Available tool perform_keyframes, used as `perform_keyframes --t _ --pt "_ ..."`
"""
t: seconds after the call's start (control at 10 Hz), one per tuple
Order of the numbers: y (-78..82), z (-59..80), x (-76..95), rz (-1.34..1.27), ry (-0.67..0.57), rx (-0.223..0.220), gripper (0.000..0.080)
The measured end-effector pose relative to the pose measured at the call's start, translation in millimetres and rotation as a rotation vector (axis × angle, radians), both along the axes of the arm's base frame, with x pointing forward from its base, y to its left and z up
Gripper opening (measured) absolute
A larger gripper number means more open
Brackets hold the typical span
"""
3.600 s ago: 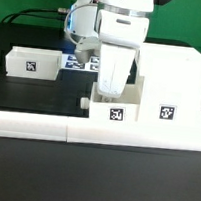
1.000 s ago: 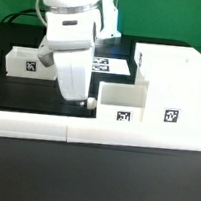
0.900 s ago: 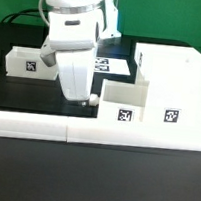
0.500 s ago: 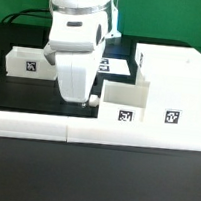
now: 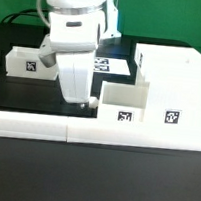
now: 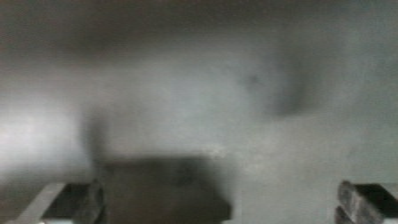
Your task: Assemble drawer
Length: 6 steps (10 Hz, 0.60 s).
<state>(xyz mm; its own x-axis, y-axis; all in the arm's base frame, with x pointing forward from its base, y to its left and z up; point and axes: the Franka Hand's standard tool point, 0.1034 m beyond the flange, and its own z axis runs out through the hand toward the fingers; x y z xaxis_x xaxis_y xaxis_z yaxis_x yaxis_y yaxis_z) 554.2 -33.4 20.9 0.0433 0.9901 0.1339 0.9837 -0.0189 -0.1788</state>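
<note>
The claw hangs low over the black table, its fingers spread wide in the blurred wrist view. Just beside it, toward the exterior view's right, a small white plastic tray stands against the tall hollow white box shell. A second white tray sits well apart, on the claw's other side.
</note>
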Motion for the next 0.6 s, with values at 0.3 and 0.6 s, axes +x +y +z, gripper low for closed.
perform_keyframes --t 0.3,0.6 --pt "-1.4 2.3 6.0 0.042 0.021 -0.029 0.0649" --pt "-2.2 2.4 5.6 0.053 0.022 -0.026 0.0649"
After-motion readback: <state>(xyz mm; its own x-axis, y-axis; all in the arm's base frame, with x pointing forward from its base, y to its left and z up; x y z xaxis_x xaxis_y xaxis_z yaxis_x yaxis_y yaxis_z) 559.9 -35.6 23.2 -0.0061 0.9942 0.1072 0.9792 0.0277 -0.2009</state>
